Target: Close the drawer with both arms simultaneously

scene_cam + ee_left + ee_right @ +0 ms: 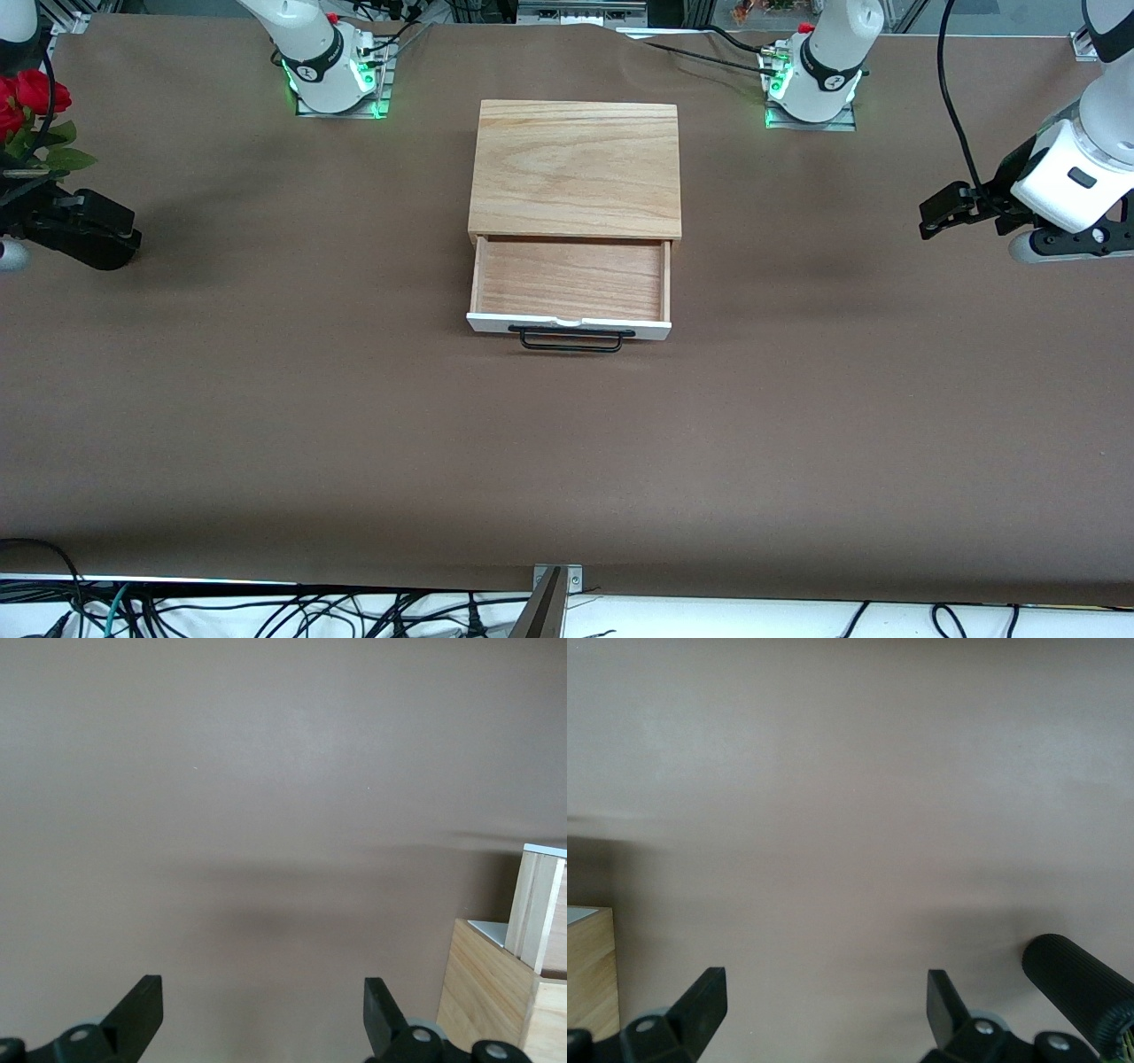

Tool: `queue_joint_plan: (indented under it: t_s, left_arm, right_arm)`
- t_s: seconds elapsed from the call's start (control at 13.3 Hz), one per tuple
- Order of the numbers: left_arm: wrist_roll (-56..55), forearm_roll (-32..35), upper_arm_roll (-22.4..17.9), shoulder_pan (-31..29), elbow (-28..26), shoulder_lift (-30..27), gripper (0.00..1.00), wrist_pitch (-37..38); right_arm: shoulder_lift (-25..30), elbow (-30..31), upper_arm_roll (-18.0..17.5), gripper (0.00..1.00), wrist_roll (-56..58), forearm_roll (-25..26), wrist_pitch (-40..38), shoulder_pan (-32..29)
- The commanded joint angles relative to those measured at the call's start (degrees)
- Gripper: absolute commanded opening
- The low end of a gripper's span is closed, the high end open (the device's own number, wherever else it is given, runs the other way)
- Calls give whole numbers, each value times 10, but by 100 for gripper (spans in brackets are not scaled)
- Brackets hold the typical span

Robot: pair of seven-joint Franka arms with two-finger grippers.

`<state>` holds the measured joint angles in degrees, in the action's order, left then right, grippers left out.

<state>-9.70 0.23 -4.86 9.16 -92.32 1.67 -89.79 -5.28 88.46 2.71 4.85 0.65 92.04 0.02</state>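
The drawer (571,283) is pulled out of its wood-topped box (576,168) at the table's middle, with its white front panel (567,326) and black wire handle (571,339) nearest the front camera. It holds nothing. My left gripper (939,213) is open over bare table at the left arm's end, well apart from the drawer. In the left wrist view the gripper (263,1010) is open, with the box corner (483,992) and the drawer's side (539,908) at the edge. My right gripper (97,239) is open over the right arm's end. It is open and empty in the right wrist view (827,1005), where the box (589,974) shows.
Red flowers with green leaves (27,97) stand at the right arm's end, close above the right gripper. A black ribbed cylinder (1081,988) shows beside that gripper. The brown table cover (567,461) stretches between the drawer and the front edge. Cables (266,611) hang below that edge.
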Motion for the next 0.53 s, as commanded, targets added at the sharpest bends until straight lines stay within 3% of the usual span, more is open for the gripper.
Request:
queue_joint_plan:
  t_s: [0.0,0.45]
  left_arm:
    - [-7,11,1,1,10,-3,100,13]
    - [-3,11,-1,1,10,-3,100,13]
  right_arm:
    - [-4,-11,-4,100,-4,-6,-4,-3]
    - [-12,-13,-6,100,0,-6,1,-3]
